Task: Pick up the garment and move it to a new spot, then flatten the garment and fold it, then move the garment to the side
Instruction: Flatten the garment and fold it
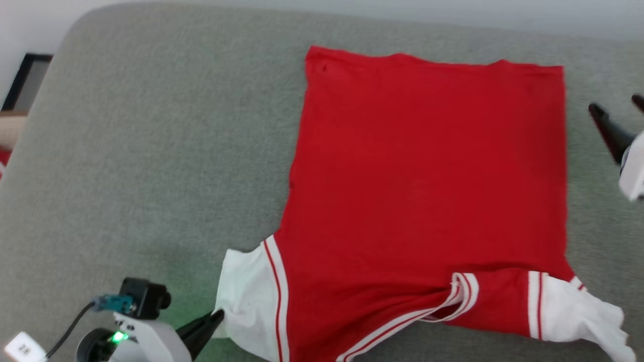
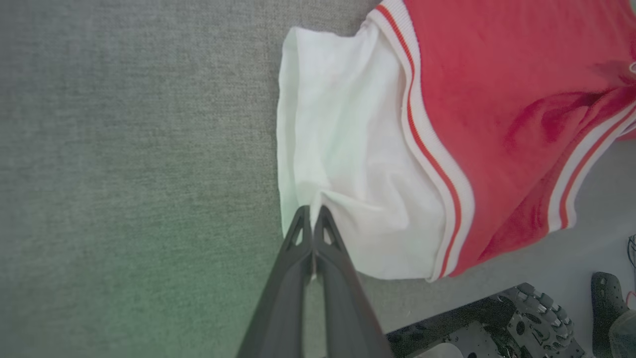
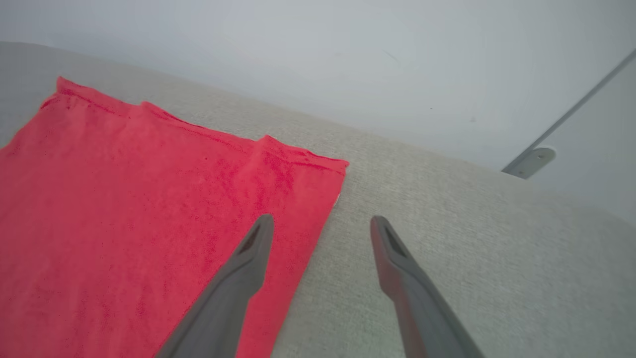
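Plain furnished room, wide grey upholstered cushion (image 1: pixel 151 151), bare pale wall (image 3: pixel 318 59), smooth grey floor (image 2: pixel 596 219)

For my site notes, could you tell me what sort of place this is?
Likely an indoor, home-like room: the garment lies on a grey upholstered cushion with a rounded corner, next to a plain pale wall.

Grey woven cushion (image 1: pixel 151 151), far-left corner rounded, faint green glow on the near-left part. Pale plain wall (image 3: pixel 318 59) directly behind it, carrying a slanted grey rail (image 3: pixel 530 162). Dark frame (image 1: pixel 25 80) past the left edge, smooth grey floor (image 2: pixel 601 233) below the near edge.
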